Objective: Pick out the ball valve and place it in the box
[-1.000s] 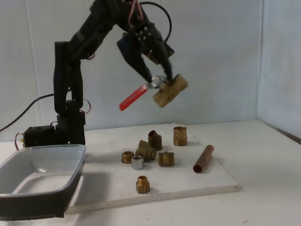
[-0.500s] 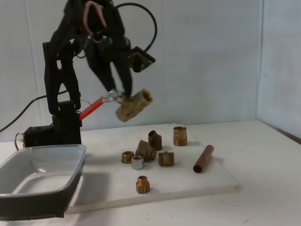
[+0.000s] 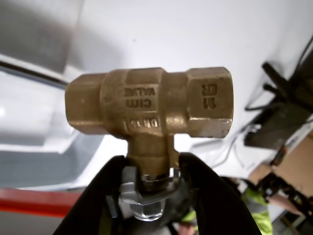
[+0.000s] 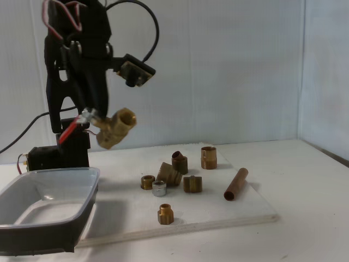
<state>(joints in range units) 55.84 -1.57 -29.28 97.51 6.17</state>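
Observation:
The ball valve (image 4: 115, 127) hangs in the air above the far right end of the box (image 4: 49, 203), its red lever (image 4: 69, 131) pointing left. My gripper (image 4: 94, 117) is shut on the valve's stem. The wrist view shows the brass valve body (image 3: 149, 102) lying crosswise just beyond my black fingers (image 3: 100, 196), which clamp the stem (image 3: 149, 156), with the red lever (image 3: 34, 202) at the lower left. The box is a translucent grey tray at the lower left of the fixed view, with nothing in it.
Several brass fittings (image 4: 170, 174) and a copper-brown pipe piece (image 4: 235, 184) lie on the flat white board (image 4: 218, 210) right of the box. The arm's black base (image 4: 54, 155) and cables stand behind the box. White walls close the back and right.
The arm has swung left with the ball valve held in the gripper, carrying it from above the fittings to near the box and a little lower.

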